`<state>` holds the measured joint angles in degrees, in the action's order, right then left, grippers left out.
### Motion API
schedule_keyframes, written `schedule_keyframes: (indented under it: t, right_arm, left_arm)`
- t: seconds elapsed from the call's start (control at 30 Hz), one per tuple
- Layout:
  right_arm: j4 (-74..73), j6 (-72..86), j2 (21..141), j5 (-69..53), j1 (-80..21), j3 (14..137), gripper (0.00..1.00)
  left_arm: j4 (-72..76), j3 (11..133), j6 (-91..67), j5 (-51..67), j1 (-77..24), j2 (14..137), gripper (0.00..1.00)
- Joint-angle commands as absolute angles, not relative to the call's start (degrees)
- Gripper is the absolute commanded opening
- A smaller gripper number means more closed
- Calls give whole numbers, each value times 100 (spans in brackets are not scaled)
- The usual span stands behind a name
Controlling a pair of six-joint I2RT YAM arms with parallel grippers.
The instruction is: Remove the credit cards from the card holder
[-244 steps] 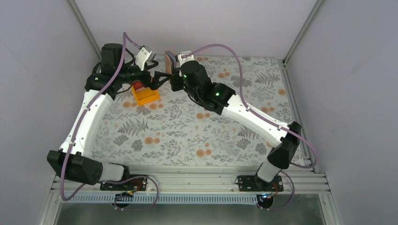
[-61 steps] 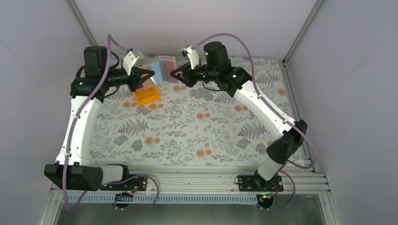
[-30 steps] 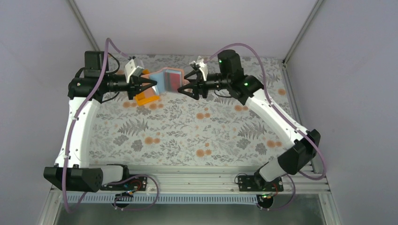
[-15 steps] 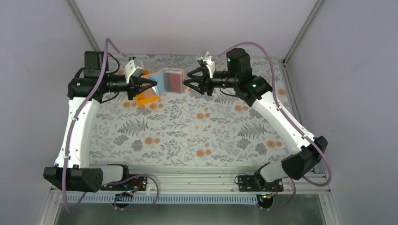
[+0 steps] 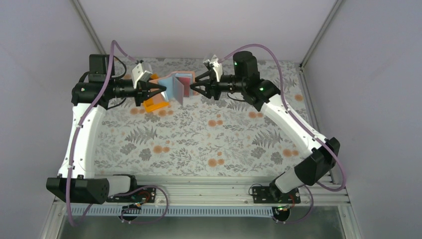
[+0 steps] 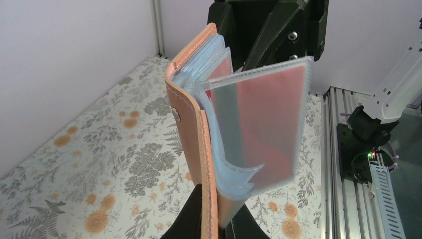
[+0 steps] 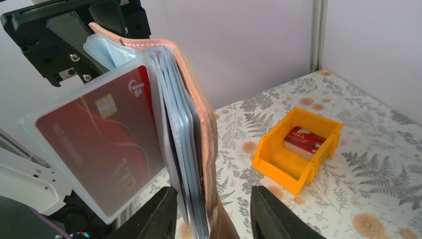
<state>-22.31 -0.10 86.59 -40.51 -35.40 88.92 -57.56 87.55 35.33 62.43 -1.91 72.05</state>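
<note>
The tan card holder (image 5: 174, 84) hangs above the table's far side, its pale blue plastic sleeves fanned out. My left gripper (image 5: 161, 90) is shut on its tan cover (image 6: 191, 134), pinching the lower edge (image 6: 219, 209). One clear sleeve stands out with a red credit card (image 7: 99, 144) inside it; the same red credit card (image 6: 268, 124) shows in the left wrist view. My right gripper (image 5: 193, 88) is open, its jaws (image 7: 214, 196) straddling the holder's other cover and sleeves. The left finger (image 7: 154, 214) lies against the sleeves; the right finger (image 7: 271, 214) stands apart from the cover.
An orange tray (image 7: 298, 144) sits on the floral cloth below the holder, with red cards (image 7: 304, 139) stacked in it. In the top view the orange tray (image 5: 155, 103) lies just under my left gripper. The back wall is close behind both grippers.
My right gripper has widened its jaws, pulled back to the right, then come left again onto the holder's right edge. The holder's right half has opened out. The left arm has moved and closed its gripper.
</note>
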Motion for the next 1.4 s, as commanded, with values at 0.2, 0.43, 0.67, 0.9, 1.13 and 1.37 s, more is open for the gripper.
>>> schedule_keyframes:
  t: [0.2,0.43,0.67,0.9,1.13,1.37]
  right_arm:
    - [-2172,70,8912,-4203,-3818,9039,49]
    - [-2197,172,8995,-4126,-3868,9185,61]
    - [-2076,483,9051,-3843,-3867,9215,54]
    - [-1861,909,9386,-4114,-4113,9665,26]
    - [-2804,1217,9419,-2646,-4062,9992,4]
    - [-3907,1497,9280,-45,-3891,10125,4]
  left_arm:
    - [-5493,8816,3455,6513,-167,7169,2]
    - [-5458,8799,3416,6440,-168,7170,2]
    - [-5424,8761,3392,6444,-165,7172,2]
    - [-5144,8591,3101,6374,-167,7157,2]
    - [-5104,8647,2999,5737,-93,7166,76]
    - [-4863,8567,2824,4914,53,7142,81]
